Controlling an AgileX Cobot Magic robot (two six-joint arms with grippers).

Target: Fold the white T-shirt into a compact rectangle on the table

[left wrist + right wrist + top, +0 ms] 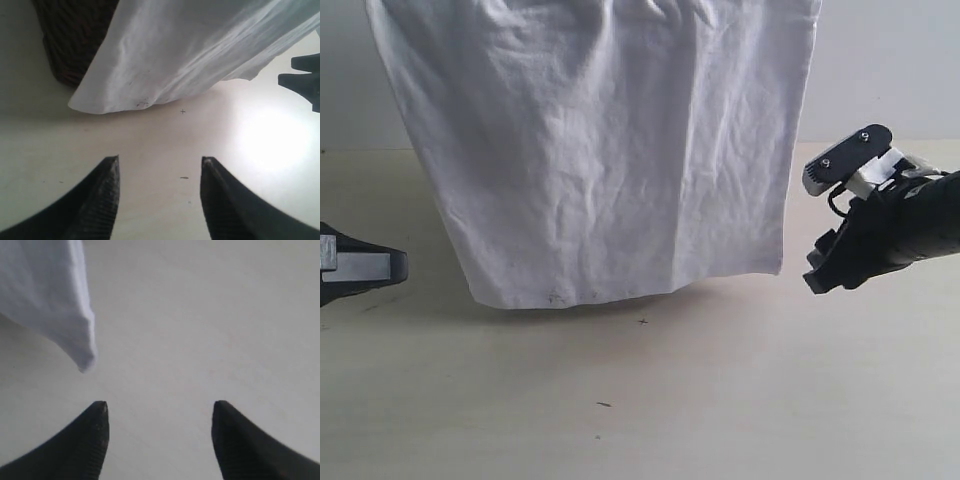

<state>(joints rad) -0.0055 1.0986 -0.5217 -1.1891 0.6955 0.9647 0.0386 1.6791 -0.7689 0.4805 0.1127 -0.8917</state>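
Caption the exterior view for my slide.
Wrinkled white cotton T-shirt hangs over pale beige table, left gripper and right gripper open either side.

Wrinkled white T-shirt (600, 150) hangs spread; hem down near pale table (720, 400).

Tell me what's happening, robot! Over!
Left gripper open, empty. Right gripper open, empty. Wrinkled white cotton T-shirt hanging unfolded, hem near pale beige wood-look table. Dark wicker basket partly behind shirt.

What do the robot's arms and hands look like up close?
Mostly black. The left hand and right hand each end in two curved, tapering black fingers with finely ribbed faces. The right arm carries a grey metal bracket with two small screws and a thin black cable; the left hand has a grey plate.
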